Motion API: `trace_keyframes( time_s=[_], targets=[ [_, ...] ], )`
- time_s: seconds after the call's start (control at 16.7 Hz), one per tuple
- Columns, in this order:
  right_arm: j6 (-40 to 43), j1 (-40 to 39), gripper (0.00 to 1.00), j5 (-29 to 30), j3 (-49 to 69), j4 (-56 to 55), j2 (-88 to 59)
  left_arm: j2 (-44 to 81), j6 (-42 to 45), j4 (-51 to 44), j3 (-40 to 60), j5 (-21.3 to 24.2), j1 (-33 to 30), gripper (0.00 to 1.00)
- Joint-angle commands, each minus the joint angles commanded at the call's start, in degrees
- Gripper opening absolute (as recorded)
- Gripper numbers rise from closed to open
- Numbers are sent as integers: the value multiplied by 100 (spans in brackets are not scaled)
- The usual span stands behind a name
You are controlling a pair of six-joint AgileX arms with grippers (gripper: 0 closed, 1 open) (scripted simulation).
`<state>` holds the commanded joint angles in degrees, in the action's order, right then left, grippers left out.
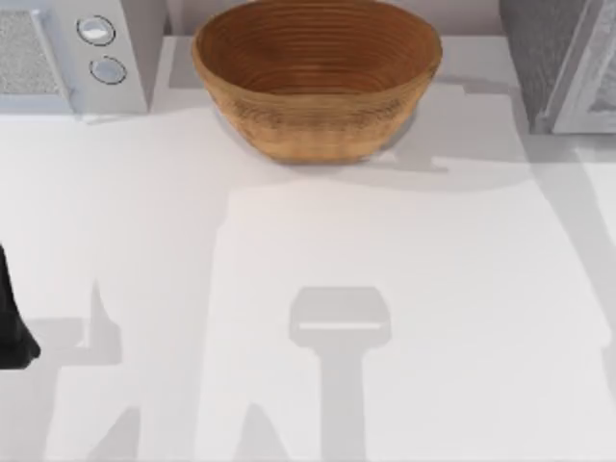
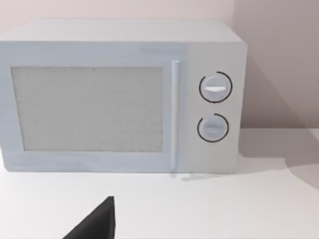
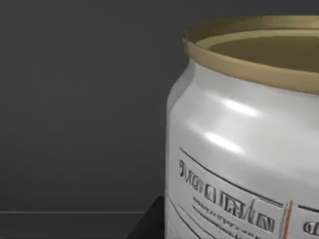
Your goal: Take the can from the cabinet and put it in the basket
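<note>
1. Up at two o'clock on the table [image 1: 433, 318] stands the cabinet [image 1: 563, 58].
2. Basket [image 1: 316, 82] at twelve o'clock.
3. Can [image 3: 244, 149] upright against a dark wall, close before the right wrist camera.
4. Left gripper [image 2: 94, 224] at nine o'clock; whether either gripper is open, I cannot tell.

Glossy smooth metal can [image 3: 249, 149] (gold-toned rim); coarse ridged woven basket [image 1: 318, 106].

White table [image 1: 289, 269], matte, crossed by soft grey shadows, one bar-shaped with a pale slit near the middle. Pale microwave [image 2: 119, 97] at the back-left corner: speckled grey door window, vertical handle, two round knobs [image 2: 215, 87] stacked to the window's side. Plain pinkish-beige wall [image 2: 274, 59] behind it, evenly lit, catching the microwave's diagonal shadow.
</note>
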<state>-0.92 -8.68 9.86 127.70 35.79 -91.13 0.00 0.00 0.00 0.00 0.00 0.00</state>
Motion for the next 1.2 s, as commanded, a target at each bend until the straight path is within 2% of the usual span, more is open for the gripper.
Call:
trace_keyframes(
  time_s=[0.3, 0.72, 0.96, 1.2],
  targets=[
    [-3, -145, 0, 147, -422, 421, 803, 0, 0, 0, 0, 0, 0, 100],
    [40, -72, 0, 59, -787, 182, 1128, 0, 0, 0, 0, 0, 0, 100],
    [173, 44, 0, -185, -2083, -465, 2285, 0, 0, 0, 0, 0, 0, 100],
    [285, 188, 0, -484, -4260, -1275, 3920, 0, 0, 0, 0, 0, 0, 100]
  ],
)
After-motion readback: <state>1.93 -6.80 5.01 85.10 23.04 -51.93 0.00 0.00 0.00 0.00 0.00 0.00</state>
